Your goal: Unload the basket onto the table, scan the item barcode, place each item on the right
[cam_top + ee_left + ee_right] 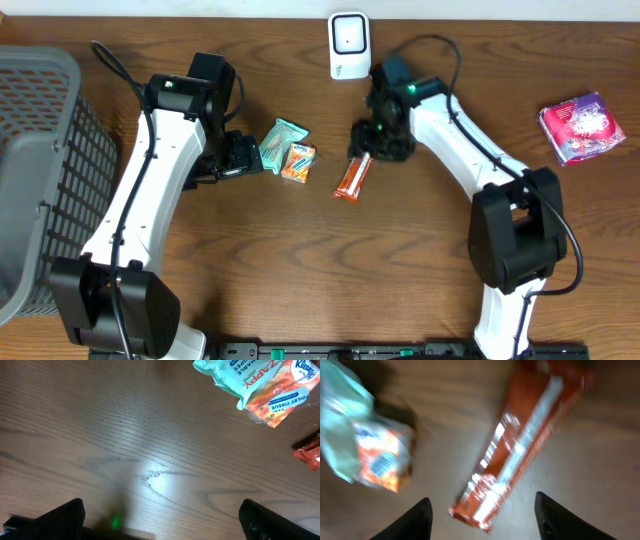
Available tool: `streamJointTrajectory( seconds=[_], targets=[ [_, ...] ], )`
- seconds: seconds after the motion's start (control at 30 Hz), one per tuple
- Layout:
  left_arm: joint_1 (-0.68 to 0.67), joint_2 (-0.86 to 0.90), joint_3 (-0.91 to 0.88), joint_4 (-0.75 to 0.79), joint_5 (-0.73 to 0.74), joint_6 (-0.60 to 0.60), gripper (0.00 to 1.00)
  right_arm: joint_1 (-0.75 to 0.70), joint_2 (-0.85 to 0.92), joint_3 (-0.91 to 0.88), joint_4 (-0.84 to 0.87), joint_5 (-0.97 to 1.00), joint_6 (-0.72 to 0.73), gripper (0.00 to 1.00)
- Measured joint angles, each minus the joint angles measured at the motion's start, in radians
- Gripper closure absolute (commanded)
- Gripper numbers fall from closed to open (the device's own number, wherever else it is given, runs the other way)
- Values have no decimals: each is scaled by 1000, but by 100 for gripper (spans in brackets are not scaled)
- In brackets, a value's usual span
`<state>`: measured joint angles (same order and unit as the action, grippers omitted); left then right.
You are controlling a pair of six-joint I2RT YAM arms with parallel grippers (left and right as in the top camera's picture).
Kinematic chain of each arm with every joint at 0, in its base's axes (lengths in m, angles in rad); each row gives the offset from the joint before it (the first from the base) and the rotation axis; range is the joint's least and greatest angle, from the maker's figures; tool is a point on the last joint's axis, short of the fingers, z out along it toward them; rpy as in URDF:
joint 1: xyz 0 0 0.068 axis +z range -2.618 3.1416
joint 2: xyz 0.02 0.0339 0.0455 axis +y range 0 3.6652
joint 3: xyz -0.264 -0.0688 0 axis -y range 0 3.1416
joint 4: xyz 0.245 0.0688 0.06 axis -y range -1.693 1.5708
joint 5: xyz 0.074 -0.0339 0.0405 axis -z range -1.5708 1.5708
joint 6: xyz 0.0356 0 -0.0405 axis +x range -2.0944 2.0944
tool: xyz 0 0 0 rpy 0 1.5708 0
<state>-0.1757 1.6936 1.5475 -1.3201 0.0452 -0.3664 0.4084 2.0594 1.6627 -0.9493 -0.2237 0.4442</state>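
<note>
Orange snack bar [352, 178] lay flat on table [300, 270] under right gripper [482, 504] | both right and left gripper [160, 510] spread, empty | judged light, crinkly, slippery; pinch across narrow middle

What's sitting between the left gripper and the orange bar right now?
Overhead shows two small packets between the left gripper and the orange bar: a teal packet and an orange tissue packet.
</note>
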Motion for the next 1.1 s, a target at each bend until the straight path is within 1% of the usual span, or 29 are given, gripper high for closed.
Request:
streamJointTrajectory(
  seconds=[0.13,0.3,0.47,0.7,0.77,0.9,1.0,1.1],
  targets=[
    [0,0,0,0,0,0,2,56,0,15,50,87,55,46],
    [0,0,0,0,0,0,2,125,0,-31,134,191,140,47],
    [0,0,0,0,0,0,2,159,0,-79,150,255,169,45],
    [0,0,0,0,0,0,2,159,0,-189,180,309,180,46],
    [0,0,0,0,0,0,2,159,0,-214,186,312,180,48],
    [0,0,0,0,0,0,2,156,0,-238,106,343,179,48],
    [0,0,0,0,0,0,2,136,0,-227,-14,368,177,47],
    [0,0,0,0,0,0,2,103,0,-176,-130,399,168,48]
  ],
)
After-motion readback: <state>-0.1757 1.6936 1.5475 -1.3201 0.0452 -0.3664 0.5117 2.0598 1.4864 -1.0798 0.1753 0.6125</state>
